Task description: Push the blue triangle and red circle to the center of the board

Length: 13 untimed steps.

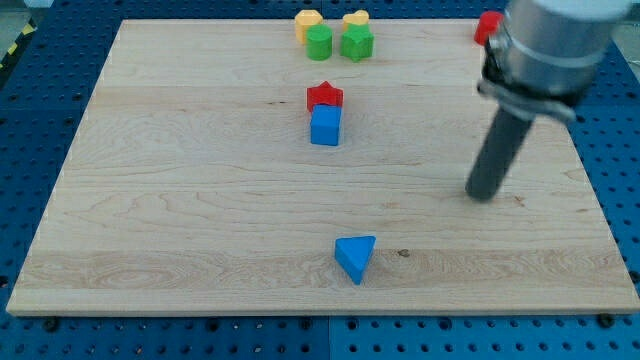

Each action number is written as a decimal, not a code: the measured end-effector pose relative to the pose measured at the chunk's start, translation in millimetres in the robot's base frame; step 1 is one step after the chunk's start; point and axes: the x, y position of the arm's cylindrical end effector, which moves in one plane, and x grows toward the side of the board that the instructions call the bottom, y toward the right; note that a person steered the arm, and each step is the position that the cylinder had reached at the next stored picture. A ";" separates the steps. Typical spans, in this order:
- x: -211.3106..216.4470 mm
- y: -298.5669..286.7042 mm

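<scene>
The blue triangle (pixel 355 258) lies near the view's bottom, a little right of middle on the wooden board (pixel 180 200). A red block (pixel 487 26), partly hidden behind the arm, sits at the board's top right edge; its shape cannot be made out. My tip (pixel 483 194) rests on the board at the right, well above and to the right of the blue triangle and far below the red block. It touches no block.
A red star (pixel 324 96) sits just above a blue cube (pixel 325 127) at upper middle. At the top edge stand a yellow block (pixel 308 20), a green cylinder (pixel 319 43), a yellow heart (pixel 355 19) and a green star (pixel 357 43).
</scene>
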 end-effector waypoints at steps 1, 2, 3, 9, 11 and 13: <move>72.5 -29.1; 86.7 -66.4; 85.6 -117.6; 74.0 -157.0; 50.5 -180.7; 31.7 -132.8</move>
